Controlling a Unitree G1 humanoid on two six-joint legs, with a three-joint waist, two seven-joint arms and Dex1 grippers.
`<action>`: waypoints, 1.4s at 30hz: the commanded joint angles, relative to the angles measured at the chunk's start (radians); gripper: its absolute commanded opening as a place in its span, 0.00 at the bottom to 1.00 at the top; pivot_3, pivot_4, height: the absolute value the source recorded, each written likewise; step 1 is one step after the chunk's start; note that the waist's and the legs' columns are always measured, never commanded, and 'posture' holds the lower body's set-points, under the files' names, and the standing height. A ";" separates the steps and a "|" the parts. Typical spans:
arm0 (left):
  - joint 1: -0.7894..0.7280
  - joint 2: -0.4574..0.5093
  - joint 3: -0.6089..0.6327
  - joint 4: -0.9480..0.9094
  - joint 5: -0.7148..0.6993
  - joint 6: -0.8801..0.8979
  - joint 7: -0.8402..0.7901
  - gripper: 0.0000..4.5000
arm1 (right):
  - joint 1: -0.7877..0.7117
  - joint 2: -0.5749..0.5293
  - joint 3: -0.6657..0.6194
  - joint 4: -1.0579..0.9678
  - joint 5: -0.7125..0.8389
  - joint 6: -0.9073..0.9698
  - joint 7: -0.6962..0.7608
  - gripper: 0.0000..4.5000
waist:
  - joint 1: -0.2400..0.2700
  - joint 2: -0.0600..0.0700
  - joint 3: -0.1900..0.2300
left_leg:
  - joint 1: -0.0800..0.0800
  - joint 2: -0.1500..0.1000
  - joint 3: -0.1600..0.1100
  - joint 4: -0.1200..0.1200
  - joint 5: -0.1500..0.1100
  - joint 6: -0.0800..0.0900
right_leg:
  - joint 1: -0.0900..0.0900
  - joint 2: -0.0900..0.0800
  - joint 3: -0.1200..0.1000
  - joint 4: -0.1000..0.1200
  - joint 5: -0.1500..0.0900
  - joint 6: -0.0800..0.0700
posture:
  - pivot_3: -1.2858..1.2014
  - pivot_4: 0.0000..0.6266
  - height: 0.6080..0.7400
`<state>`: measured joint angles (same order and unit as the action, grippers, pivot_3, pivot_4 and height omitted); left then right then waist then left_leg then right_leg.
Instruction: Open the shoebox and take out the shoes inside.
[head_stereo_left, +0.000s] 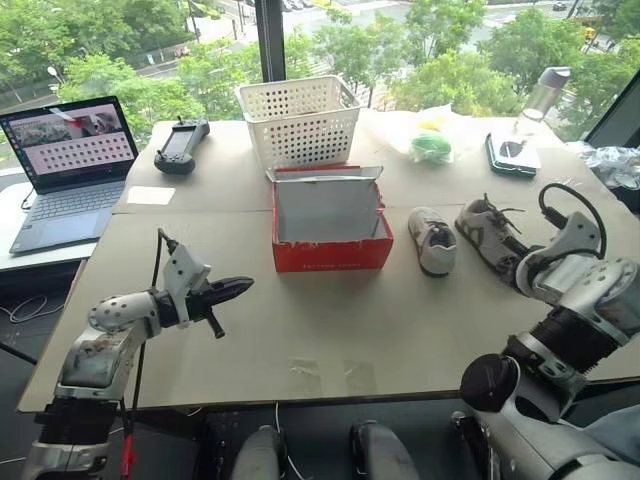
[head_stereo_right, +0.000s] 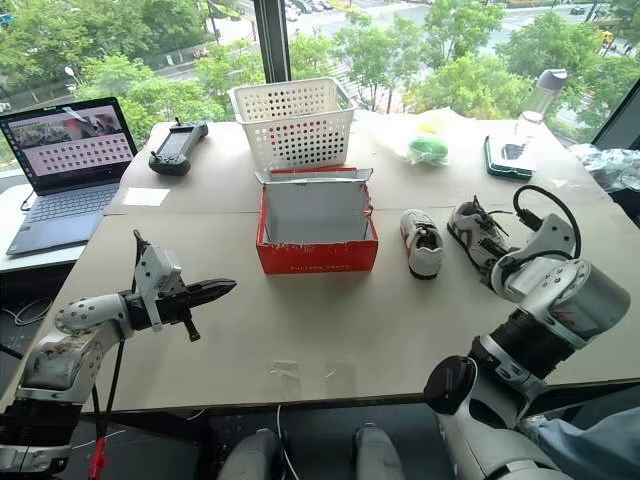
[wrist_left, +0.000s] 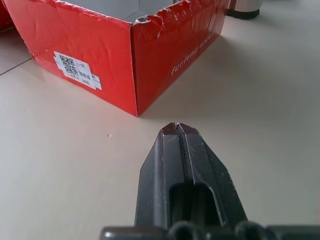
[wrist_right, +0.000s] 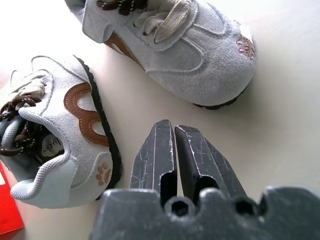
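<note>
Shoebox (head_stereo_left: 330, 232) open, empty; shoes (head_stereo_left: 434, 240) on bench (head_stereo_left: 300, 330) at its 3 o'clock. Left end effector (head_stereo_left: 238, 288) and right end effector (wrist_right: 174, 131) closed, empty. I withdraw clear, not nudging either shoe.

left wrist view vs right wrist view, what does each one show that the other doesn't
Only the left wrist view gives the left end effector, its fingers pressed shut, aimed at a corner of the red shoebox, with a white QR label on the side wall and a torn top edge.

Only the right wrist view gives the right end effector, fingers nearly together and holding nothing, above two grey-white sneakers with brown side patches and a paw print on the heel.

Both share the pale table surface.
</note>
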<state>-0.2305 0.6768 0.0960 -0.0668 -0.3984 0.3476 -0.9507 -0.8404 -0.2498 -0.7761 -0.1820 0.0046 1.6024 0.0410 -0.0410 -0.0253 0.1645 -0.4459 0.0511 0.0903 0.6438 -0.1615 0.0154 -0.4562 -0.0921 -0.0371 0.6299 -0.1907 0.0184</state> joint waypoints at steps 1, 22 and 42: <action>0.000 0.007 0.029 -0.034 -0.014 -0.005 0.009 0.00 | -0.029 -0.171 0.187 -0.058 0.073 -0.060 0.096 0.09 | 0.000 0.002 0.001 | 0.000 0.000 0.000 0.000 0.000 0.000 | -0.001 -0.001 0.000 0.000 0.000 0.000 | 0.52 0.24 0.95; -0.073 -0.148 0.269 0.186 0.077 -0.103 0.511 0.00 | 0.338 -0.444 0.740 -0.223 0.173 -0.581 0.301 0.09 | 0.030 -0.003 0.001 | -0.001 0.000 -0.002 0.000 0.000 0.000 | 0.000 -0.001 0.000 -0.003 -0.001 0.000 | 0.52 0.24 0.95; 0.017 -0.327 0.305 0.187 0.127 -0.212 0.761 0.00 | 0.756 -0.103 0.645 -0.165 0.081 -1.200 0.123 0.09 | 0.029 -0.005 0.000 | 0.002 0.000 0.000 0.001 -0.001 -0.002 | 0.004 -0.001 -0.001 -0.004 0.000 -0.003 | 0.52 0.24 0.95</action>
<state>-0.2187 0.3479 0.4058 0.1520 -0.2763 0.1719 -0.1863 -0.0875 -0.3506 -0.0992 -0.3376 0.0945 0.4586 0.1656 -0.0115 -0.0301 0.1646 -0.4438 0.0513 0.0909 0.6449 -0.1627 0.0137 -0.4520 -0.0927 -0.0377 0.6262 -0.1910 0.0152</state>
